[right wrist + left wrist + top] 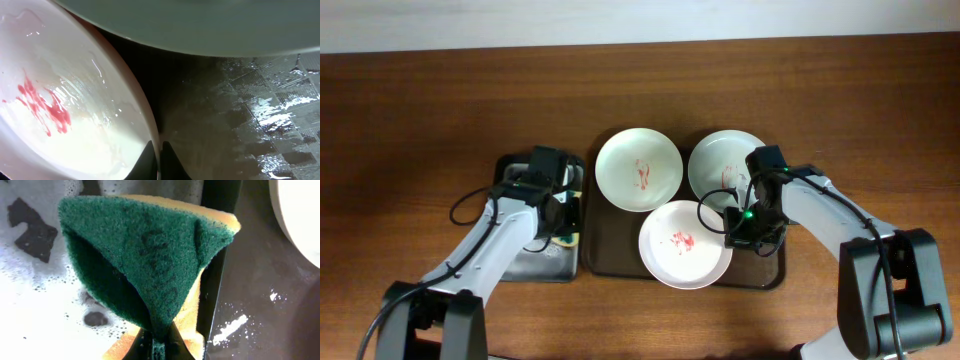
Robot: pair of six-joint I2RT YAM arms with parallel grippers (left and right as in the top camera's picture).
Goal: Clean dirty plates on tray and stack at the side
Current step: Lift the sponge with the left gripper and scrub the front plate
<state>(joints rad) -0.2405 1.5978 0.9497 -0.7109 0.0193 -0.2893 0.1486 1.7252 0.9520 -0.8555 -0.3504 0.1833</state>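
Three white plates with red smears lie on the dark brown tray (pixel 610 255): a greenish plate (pixel 638 169) at the back left, a plate (pixel 718 165) at the back right, and a pinkish plate (pixel 682 243) in front. My right gripper (pixel 736 232) is shut on the right rim of the pinkish plate (pixel 75 115), one finger on each side of the rim (pixel 159 155). My left gripper (pixel 563 215) is shut on a folded green-yellow sponge (pixel 150 265), held over the foamy small black tray (pixel 535 262).
The small black tray holds white foam (pixel 35 305) and stands against the left side of the brown tray. The brown tray's floor is wet (pixel 260 115). Bare wooden table (pixel 410 120) surrounds both trays.
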